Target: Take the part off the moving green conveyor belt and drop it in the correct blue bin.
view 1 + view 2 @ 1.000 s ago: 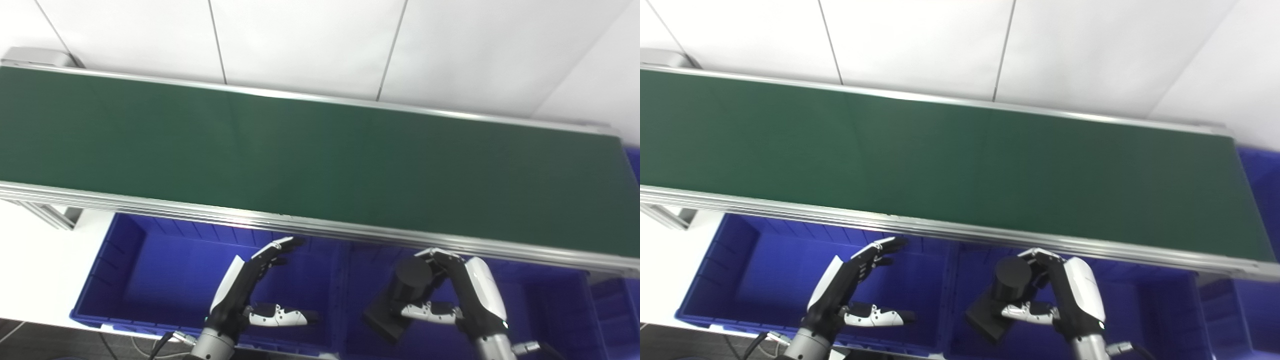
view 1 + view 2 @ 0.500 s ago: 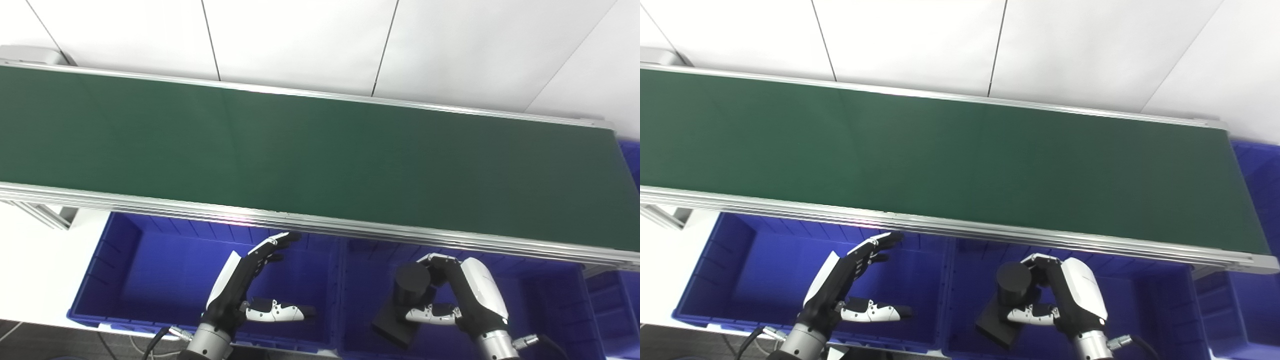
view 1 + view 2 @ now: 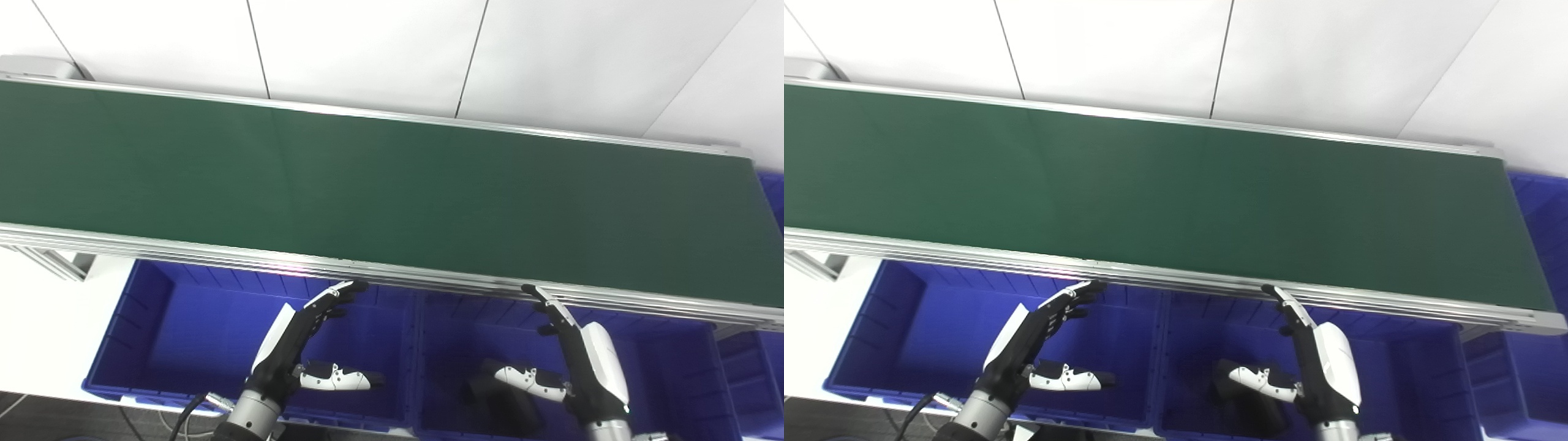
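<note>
The green conveyor belt [image 3: 380,184] runs across the view with no part on it. A black part [image 3: 502,401], a cylinder on a flat base, lies in the middle blue bin [image 3: 649,380]. My right hand [image 3: 576,361] hovers over that bin, open, fingers spread, thumb just above the part and not holding it. My left hand [image 3: 300,349] is open above the left blue bin [image 3: 184,331], holding nothing.
The belt's aluminium front rail [image 3: 367,275] overhangs the bins' far edges, close to both hands' fingertips. A third blue bin [image 3: 750,380] sits at the far right, beyond the belt's end. White table surface [image 3: 43,318] lies to the left.
My right hand has opened and let go of the black part, which dropped into the middle bin. The fingers rose toward the rail. The left hand stayed nearly still.
</note>
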